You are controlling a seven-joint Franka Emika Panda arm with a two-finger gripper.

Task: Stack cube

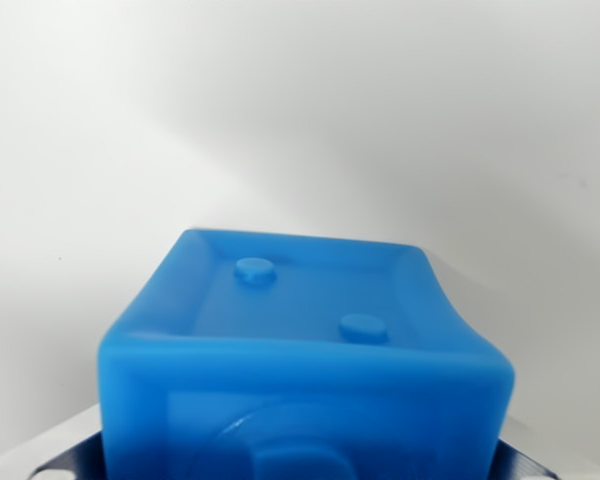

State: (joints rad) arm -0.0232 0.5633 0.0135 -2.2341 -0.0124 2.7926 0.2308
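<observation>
Blue cube (305,350) between pincer (305,455) fingers (gripped)

A blue cube (305,365) fills the lower middle of the wrist view, close to the camera and slightly blurred. Its top face is recessed inside a raised rim and carries two small round studs, one far left, one nearer right. The near face shows a faint circular relief. Its edges are rounded.
</observation>
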